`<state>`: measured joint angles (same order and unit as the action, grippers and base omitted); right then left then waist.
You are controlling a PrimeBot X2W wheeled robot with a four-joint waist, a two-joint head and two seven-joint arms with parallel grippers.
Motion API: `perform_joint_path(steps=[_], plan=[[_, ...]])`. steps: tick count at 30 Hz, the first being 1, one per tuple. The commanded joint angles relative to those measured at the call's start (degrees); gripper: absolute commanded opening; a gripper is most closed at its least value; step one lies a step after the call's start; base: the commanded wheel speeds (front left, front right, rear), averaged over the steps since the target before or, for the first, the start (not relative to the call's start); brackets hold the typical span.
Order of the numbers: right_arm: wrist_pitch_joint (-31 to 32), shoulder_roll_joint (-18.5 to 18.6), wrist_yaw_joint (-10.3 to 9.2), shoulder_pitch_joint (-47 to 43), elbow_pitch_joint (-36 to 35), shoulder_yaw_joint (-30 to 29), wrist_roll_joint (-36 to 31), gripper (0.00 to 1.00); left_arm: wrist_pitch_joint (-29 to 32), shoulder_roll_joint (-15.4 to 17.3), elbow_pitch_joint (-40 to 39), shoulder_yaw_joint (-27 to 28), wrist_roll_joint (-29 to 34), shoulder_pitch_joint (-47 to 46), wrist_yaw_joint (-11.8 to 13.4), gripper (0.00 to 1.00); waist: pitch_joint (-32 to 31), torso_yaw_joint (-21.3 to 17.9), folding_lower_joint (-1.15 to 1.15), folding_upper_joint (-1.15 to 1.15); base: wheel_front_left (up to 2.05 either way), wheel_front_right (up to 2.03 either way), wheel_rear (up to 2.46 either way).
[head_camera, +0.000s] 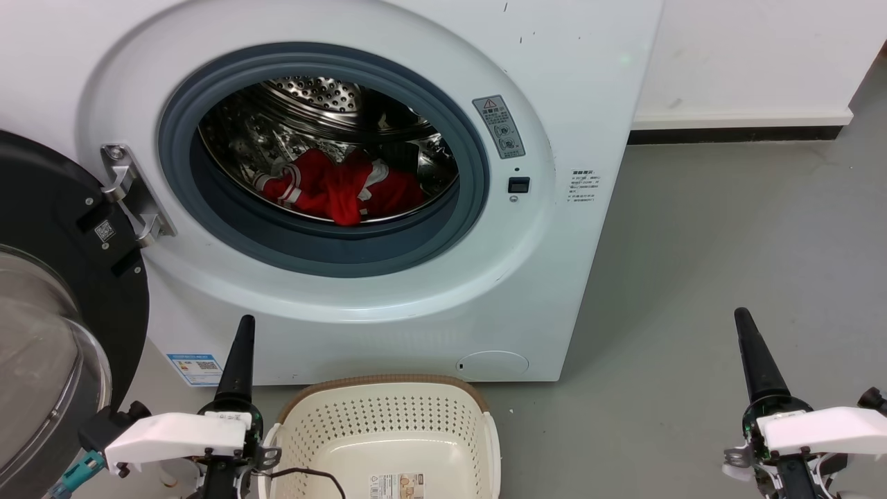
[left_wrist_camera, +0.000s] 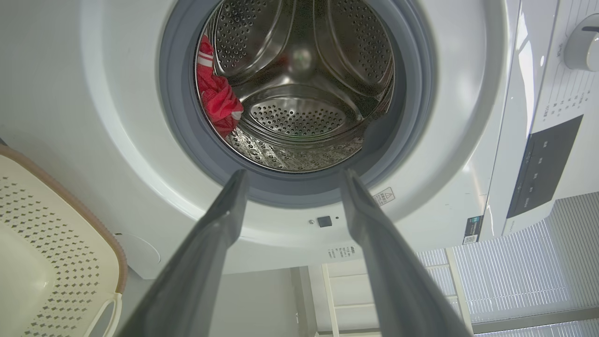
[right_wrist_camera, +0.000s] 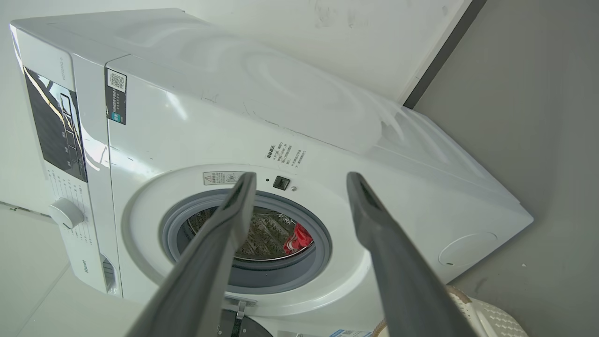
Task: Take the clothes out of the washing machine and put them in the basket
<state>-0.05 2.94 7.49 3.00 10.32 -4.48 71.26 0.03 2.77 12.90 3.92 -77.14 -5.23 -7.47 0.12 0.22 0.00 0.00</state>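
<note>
The washing machine stands ahead with its drum open. The red clothes with white stripes lie in a heap on the drum floor, also seen in the left wrist view and the right wrist view. The cream basket with a brown rim sits on the floor right below the machine's front, holding no clothes. My left gripper hangs left of the basket, open and holding nothing. Far off to the right, over the floor, my right gripper is open and holding nothing.
The black-rimmed glass door is swung wide open at the left, close beside my left arm. Bare grey floor lies to the right of the machine. A white wall with a dark skirting runs behind.
</note>
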Motion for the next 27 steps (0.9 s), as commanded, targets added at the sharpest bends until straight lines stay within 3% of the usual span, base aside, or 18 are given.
perform_joint_path(steps=[1,13,23,27], plan=[[-0.7,0.0,0.00,0.2,-1.5,0.1,-2.8,1.00,-0.6,0.1,-1.4,-0.3,2.7,-1.8,0.1,1.00,0.0,0.0,0.00,0.00,0.00,0.00,0.00],[-3.2,0.0,0.00,-0.7,-3.2,0.9,-16.6,1.00,-3.2,0.1,-3.0,-3.0,17.8,-2.0,0.9,1.00,-0.2,0.0,0.00,0.00,0.00,0.00,0.00],[-5.5,0.0,0.00,-1.3,-4.0,2.0,-33.3,1.00,-5.5,0.1,-4.1,-5.2,33.4,-2.0,3.0,1.00,-0.3,-0.1,0.00,0.00,0.00,0.00,0.00],[-5.9,0.0,0.00,-1.4,-4.5,2.2,-37.0,1.00,-6.2,0.1,-4.3,-5.3,37.4,-1.9,3.7,1.00,-0.3,-0.2,0.00,0.00,0.00,0.00,0.00]])
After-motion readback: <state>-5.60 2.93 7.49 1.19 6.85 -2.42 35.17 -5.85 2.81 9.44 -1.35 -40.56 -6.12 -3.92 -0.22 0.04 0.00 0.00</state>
